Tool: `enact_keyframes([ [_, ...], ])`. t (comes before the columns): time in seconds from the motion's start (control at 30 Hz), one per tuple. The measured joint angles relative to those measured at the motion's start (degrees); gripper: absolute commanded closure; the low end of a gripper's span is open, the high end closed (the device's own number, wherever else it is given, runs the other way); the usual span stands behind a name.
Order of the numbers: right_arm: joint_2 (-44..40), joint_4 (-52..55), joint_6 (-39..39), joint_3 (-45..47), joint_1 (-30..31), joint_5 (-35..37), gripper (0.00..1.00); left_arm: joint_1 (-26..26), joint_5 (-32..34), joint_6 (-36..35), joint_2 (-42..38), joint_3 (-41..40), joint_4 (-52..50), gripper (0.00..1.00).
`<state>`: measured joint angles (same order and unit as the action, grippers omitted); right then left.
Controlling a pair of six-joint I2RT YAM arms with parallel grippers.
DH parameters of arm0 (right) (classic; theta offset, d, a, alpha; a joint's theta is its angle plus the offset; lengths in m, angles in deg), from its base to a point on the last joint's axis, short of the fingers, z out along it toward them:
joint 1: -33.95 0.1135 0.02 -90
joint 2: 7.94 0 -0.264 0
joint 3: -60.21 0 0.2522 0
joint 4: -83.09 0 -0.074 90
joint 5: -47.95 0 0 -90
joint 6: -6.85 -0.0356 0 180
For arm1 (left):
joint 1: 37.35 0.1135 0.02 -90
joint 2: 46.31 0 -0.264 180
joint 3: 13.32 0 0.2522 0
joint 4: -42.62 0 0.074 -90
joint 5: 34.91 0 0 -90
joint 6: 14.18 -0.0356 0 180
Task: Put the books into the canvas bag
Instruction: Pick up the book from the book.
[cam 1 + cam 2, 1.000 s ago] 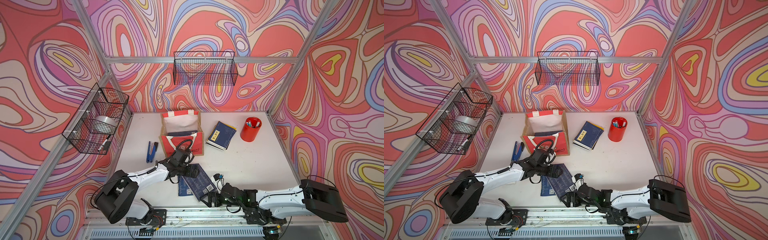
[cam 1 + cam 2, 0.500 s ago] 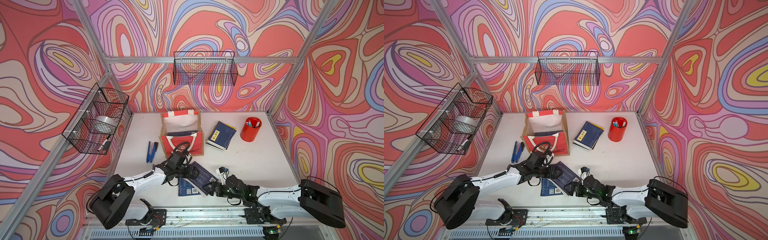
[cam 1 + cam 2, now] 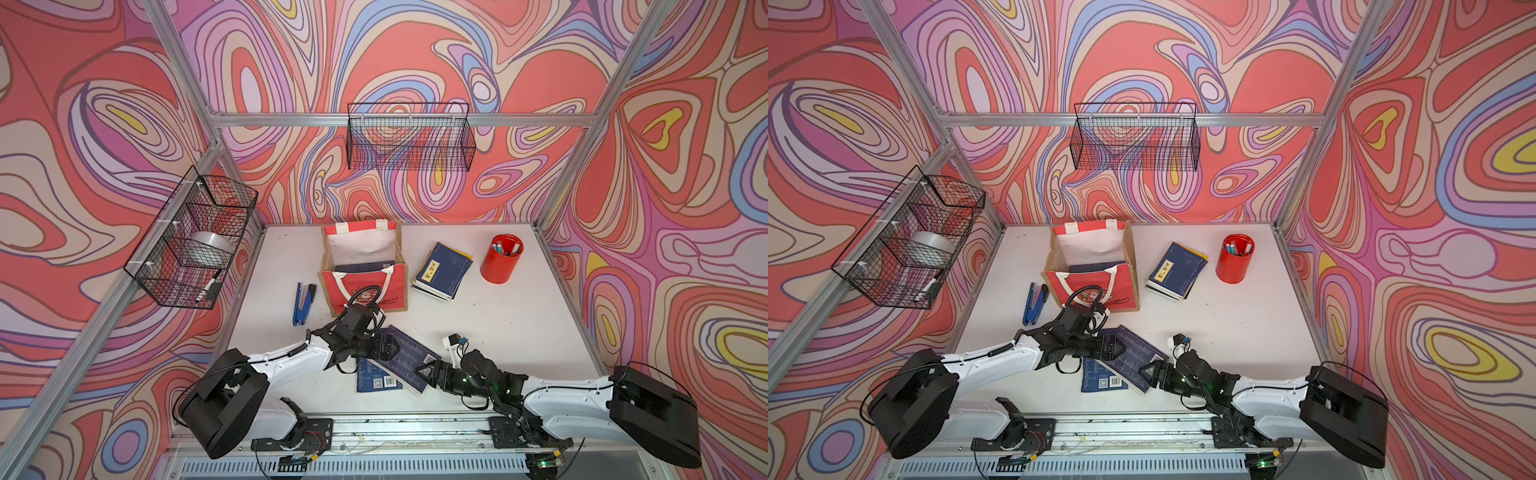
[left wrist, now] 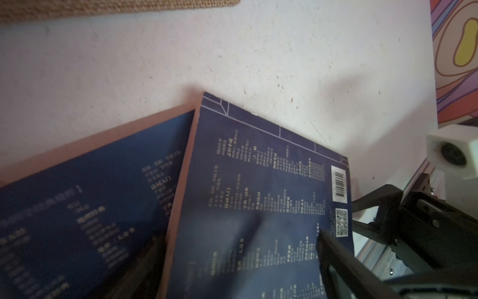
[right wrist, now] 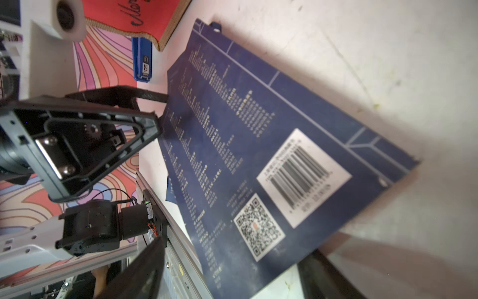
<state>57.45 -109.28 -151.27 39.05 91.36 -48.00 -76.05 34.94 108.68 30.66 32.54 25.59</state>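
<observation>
The canvas bag stands upright at mid-table, and a navy book shows inside it. Two books lie back-up by the front edge in both top views. The upper book rests askew on the lower one. My left gripper stands open over the upper book's far-left edge, one finger lying on its cover. My right gripper stands open around the barcode corner, its jaws wide apart. A stack of books lies to the right of the bag.
A red pen cup stands at the back right. A blue stapler lies to the left of the bag. Wire baskets hang on the left wall and the back wall. The metal rail runs along the front.
My right arm has moved toward the back, at the upper book's corner, and its jaws have narrowed. The left gripper has barely moved over the book, which has turned slightly.
</observation>
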Motion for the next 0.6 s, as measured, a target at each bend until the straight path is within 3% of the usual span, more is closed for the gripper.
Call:
enact_keyframes([
  [0.1, 0.00, 0.22, 0.68, -0.04, -0.57, 0.33, 0.52, -0.04, -0.42, -0.02, 0.02, 0.00, -0.13, 0.08],
  [0.3, 1.18, -0.07, 0.98, -0.31, -0.98, 0.61, 0.70, -0.04, -0.44, -0.04, 0.33, 0.46, -0.63, 0.09],
  [0.47, 1.09, 1.36, 0.85, -1.31, -1.20, 1.42, 0.95, -0.04, -0.42, -0.28, 0.46, 1.14, -2.01, 0.07],
  [0.6, -3.45, 5.35, 2.16, -2.14, -1.18, 2.03, 1.00, -0.22, -0.98, -1.20, -0.13, 2.29, -4.79, 0.02],
])
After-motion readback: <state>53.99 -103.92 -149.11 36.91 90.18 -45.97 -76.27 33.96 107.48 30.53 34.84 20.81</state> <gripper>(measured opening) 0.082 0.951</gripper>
